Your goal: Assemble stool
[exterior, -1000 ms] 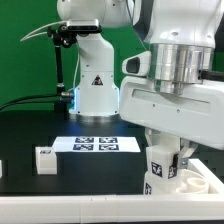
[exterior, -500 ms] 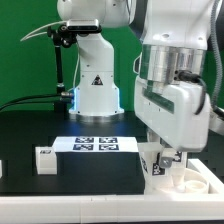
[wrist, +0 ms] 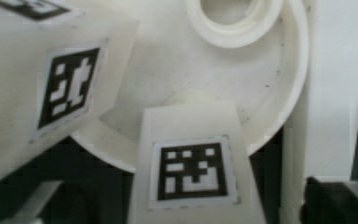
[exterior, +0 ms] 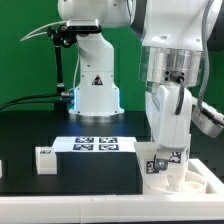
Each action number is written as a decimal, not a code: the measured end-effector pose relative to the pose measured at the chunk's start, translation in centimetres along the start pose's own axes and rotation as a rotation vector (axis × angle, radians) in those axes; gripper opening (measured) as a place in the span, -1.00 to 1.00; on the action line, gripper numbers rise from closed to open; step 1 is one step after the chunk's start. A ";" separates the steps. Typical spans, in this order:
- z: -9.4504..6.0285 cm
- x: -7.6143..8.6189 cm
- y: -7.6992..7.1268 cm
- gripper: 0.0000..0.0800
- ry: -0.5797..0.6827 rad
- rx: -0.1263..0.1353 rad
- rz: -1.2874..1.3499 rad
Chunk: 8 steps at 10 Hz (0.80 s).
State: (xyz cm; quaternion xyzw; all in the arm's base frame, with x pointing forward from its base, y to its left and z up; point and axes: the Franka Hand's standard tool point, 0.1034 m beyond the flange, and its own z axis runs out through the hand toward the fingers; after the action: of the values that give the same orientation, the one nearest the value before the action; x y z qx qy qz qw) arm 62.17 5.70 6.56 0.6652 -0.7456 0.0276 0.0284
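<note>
The round white seat disc lies at the exterior view's lower right and fills most of the wrist view. My gripper is right above it, open around a white stool leg that stands upright on the disc. In the wrist view this leg shows its square tag between my dark fingers. A second tagged white part sits against the disc beside it. Another loose leg lies on the table at the exterior view's left.
The marker board lies flat on the black table behind the loose leg. The arm's white base stands at the back. A small white object sits at the exterior view's left edge.
My wrist has turned over the seat disc with the leg in it, and the gripper body now shows its narrow side. The leg stays on the disc; the second tagged part beside it has shifted.
</note>
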 end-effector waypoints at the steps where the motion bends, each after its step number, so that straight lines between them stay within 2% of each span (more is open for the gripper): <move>1: -0.1 0.0 0.0 0.58 -0.002 0.002 -0.001; 2: -2.0 0.1 -0.5 0.61 -0.034 0.034 -0.035; 3: -4.0 0.8 -0.1 0.61 -0.066 0.060 -0.076; 4: -5.4 1.7 0.7 0.62 -0.079 0.066 -0.097; 8: -5.2 1.7 1.1 0.62 -0.082 0.059 -0.095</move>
State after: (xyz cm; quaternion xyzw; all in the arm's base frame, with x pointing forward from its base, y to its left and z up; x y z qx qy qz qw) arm 60.88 4.58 11.87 0.7009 -0.7127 0.0209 -0.0204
